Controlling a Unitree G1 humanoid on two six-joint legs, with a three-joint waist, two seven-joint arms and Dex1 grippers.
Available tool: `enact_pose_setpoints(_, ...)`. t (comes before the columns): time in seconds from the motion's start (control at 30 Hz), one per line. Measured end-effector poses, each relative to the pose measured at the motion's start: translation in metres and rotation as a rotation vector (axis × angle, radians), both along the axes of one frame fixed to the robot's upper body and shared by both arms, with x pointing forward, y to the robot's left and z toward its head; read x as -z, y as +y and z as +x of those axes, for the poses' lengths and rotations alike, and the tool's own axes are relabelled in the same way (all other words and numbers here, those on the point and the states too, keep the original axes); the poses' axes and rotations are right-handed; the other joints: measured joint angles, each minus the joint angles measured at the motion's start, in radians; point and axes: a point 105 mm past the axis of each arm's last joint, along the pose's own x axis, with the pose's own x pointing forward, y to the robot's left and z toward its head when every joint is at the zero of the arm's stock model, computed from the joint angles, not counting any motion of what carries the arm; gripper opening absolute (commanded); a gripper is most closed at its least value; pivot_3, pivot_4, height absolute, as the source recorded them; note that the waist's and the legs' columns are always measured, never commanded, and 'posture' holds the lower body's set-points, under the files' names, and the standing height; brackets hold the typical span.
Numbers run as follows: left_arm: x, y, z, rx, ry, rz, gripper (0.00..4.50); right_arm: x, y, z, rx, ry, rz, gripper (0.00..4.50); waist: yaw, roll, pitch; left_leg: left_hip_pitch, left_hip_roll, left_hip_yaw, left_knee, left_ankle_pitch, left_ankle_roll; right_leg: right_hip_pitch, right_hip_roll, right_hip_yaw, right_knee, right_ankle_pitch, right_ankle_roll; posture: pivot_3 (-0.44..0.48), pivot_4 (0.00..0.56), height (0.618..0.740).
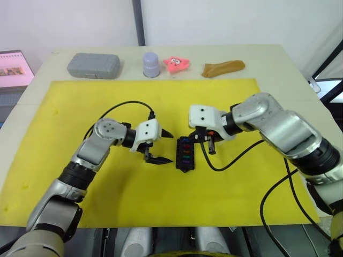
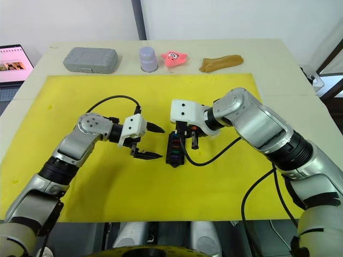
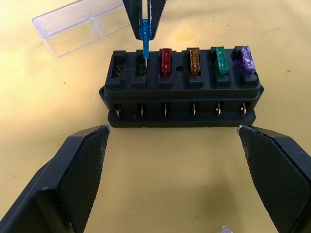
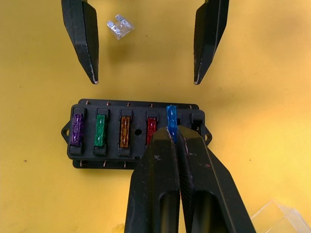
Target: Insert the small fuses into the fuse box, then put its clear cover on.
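Note:
The black fuse box [image 1: 185, 154] lies mid-mat with purple [image 3: 245, 59], green [image 3: 220, 59], amber [image 3: 194, 60] and red [image 3: 165, 61] fuses seated in one row. My right gripper [image 4: 172, 133] is shut on a blue fuse [image 3: 145, 32], held upright with its blades at the slot beside the red one; the end slot is empty. My left gripper [image 1: 170, 148] is open just left of the box, touching nothing. A pale fuse [image 4: 120, 27] lies loose on the mat near the left gripper. The clear cover [image 3: 77, 26] rests on the mat beside the box's right side.
The yellow mat [image 1: 107, 214] covers most of the table. Along the far edge stand a grey case [image 1: 93, 65], a lavender cup [image 1: 151, 63], a pink toy [image 1: 176, 63] and a brown object [image 1: 223, 68]. A laptop [image 1: 13, 69] sits at far left.

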Motion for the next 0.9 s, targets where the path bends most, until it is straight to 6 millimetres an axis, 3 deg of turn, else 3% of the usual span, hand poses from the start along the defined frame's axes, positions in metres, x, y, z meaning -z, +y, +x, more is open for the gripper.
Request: enact_pose_setpoints(0.9, -0.003, -0.004, -0.002, 0.009, -0.019, -0.002, 4.44, 0.012, -0.002, 0.005, 0.01, 0.008, -0.055, 0.0, 0.0, 0.0, 0.0, 0.0, 0.0, 0.0, 0.0, 0.0, 0.0, 0.0, 0.0, 0.0, 0.0, 0.0, 0.0, 0.0, 0.15, 0.74)
